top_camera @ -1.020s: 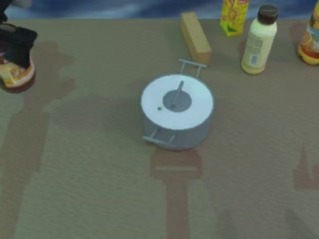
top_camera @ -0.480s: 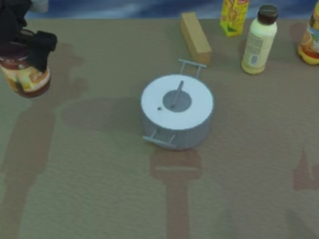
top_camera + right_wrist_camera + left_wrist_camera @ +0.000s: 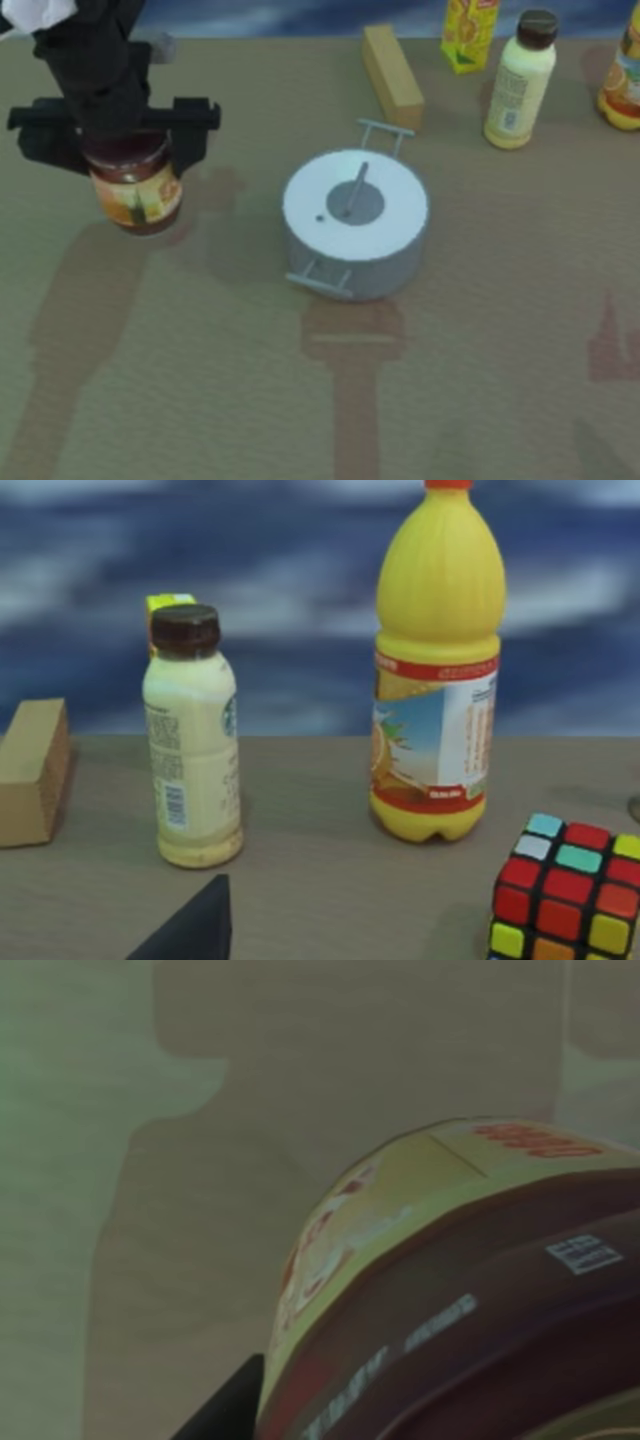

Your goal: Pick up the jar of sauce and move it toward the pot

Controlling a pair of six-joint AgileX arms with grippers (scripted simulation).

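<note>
My left gripper (image 3: 122, 140) is clamped on the jar of sauce (image 3: 136, 188), holding it by its upper part near the lid, at the left side of the desk (image 3: 480, 380). The jar hangs below my black fingers, tilted a little, its yellow-orange label facing the camera in the top view. In the left wrist view the jar (image 3: 470, 1290) fills the near field, with its label and the dark band of sauce visible and the desk surface beyond it. Whether the jar's base touches the desk, I cannot tell.

The pot (image 3: 355, 222) stands at the middle of the desk, well apart from the jar and to its right in the top view. Its pale lid is on, and its two thin rail handles point toward the far and near sides.

Behind the pot, near the far edge, lies a tan wooden block (image 3: 392, 74). Right of that stand a yellow carton (image 3: 470, 34), a cream bottle (image 3: 521, 82) with a brown cap, and a yellow bottle (image 3: 624, 78) at the right edge.

The right wrist view shows the cream bottle (image 3: 192, 740), the yellow bottle (image 3: 436, 670) and a coloured puzzle cube (image 3: 563, 892). Whether my right gripper is open or closed, I cannot tell.
</note>
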